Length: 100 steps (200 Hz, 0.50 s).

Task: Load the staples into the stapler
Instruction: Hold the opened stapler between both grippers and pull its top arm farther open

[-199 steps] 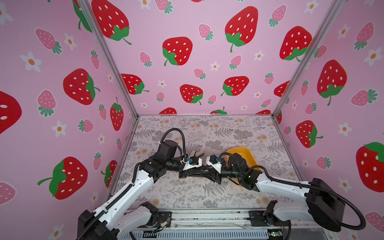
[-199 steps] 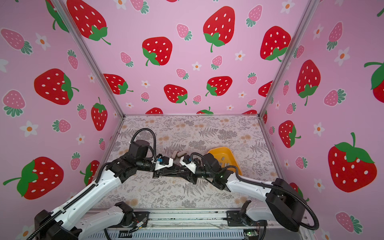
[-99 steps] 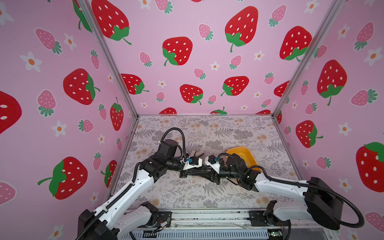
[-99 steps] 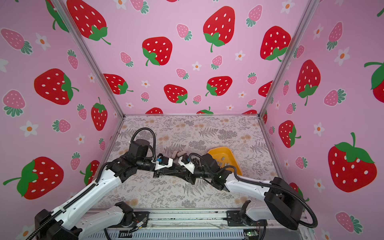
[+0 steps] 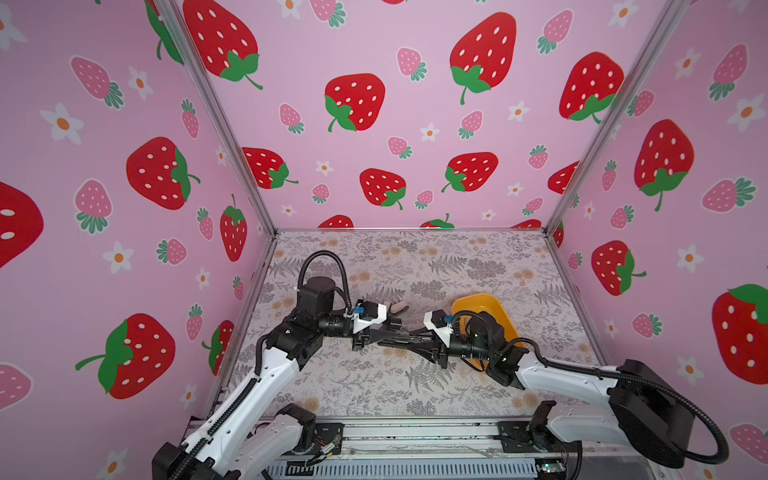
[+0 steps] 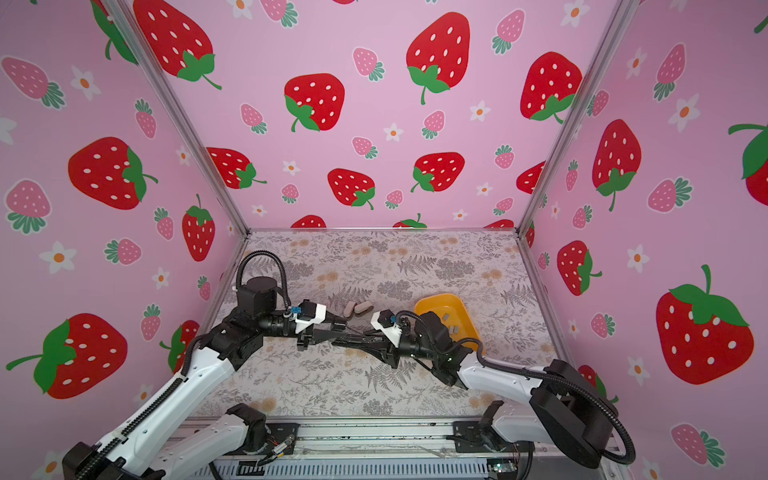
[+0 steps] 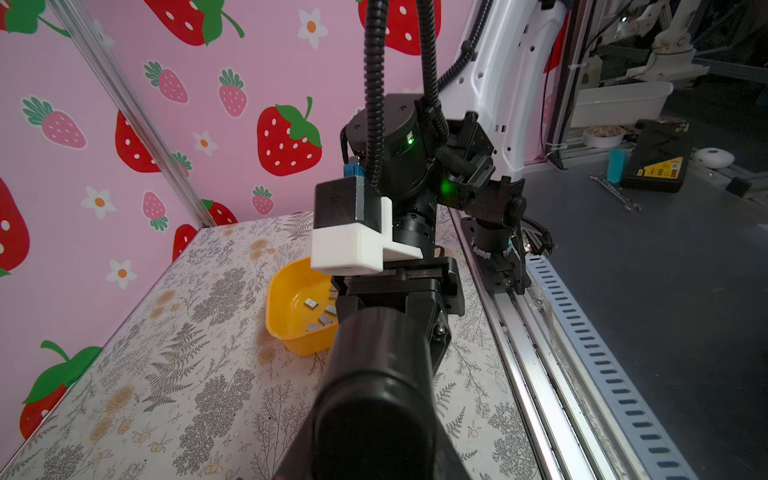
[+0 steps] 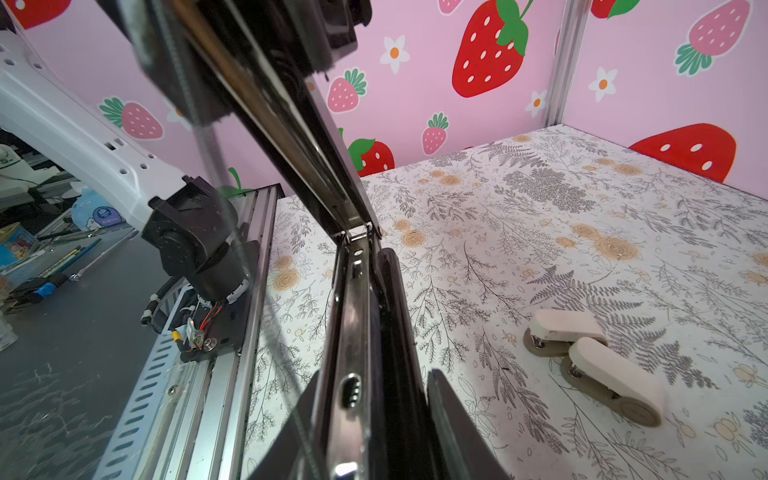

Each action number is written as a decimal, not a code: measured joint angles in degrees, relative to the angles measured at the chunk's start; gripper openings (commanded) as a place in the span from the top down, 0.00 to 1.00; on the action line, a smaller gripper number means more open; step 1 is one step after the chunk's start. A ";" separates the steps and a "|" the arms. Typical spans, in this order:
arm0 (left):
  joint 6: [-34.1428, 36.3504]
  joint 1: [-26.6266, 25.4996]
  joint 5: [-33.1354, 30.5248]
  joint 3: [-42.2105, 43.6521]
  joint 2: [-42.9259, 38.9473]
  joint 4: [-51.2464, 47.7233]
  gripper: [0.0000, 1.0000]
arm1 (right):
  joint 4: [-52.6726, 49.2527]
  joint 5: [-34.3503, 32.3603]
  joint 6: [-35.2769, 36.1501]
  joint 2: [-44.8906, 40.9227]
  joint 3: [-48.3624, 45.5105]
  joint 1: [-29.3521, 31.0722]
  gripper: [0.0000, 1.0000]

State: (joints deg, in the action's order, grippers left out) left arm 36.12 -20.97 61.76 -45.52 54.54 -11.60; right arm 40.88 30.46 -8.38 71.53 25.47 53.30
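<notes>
Hanging opened, the stapler is pinched at opposite ends by the left gripper and right gripper; staples are seen in a tray beside the latter.

Several grey staple strips lie inside the yellow bin on the floral tabletop, while just beside the bin a black stapler extends toward the right arm's white camera mount.

Yellow bin on floral tabletop
</notes>
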 measured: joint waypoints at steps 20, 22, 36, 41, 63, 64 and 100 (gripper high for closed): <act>-2.16 1.90 2.03 0.26 -0.44 1.57 1.00 | 1.40 0.85 -0.63 -1.99 -1.92 -0.66 1.00; -2.29 2.08 2.23 0.26 -0.48 1.62 1.00 | 1.46 0.90 -0.68 -2.23 -2.12 -0.72 1.00; -3.32 3.50 3.69 0.28 -0.94 2.19 1.00 | 2.05 1.42 -0.79 -4.70 -3.98 -1.46 1.00; -3.56 3.89 4.13 0.28 -1.11 2.34 1.00 | 2.16 1.55 -0.79 -5.75 -4.57 -1.73 1.00; -4.50 5.16 5.64 0.28 -2.12 2.58 1.00 | 2.23 1.51 -0.76 -9.70 -6.21 -2.25 1.00; -4.59 5.25 5.75 0.28 -2.21 2.58 1.00 | 2.23 1.49 -0.76 -9.81 -6.23 -2.27 1.00; -5.75 6.40 7.04 0.44 -3.98 2.80 1.00 | 1.92 1.53 -0.74 -16.11 -8.41 -3.13 1.00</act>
State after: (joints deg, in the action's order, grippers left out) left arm 30.37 -14.57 68.79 -45.08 50.57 -8.80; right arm 42.81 31.99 -9.13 55.42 17.06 50.17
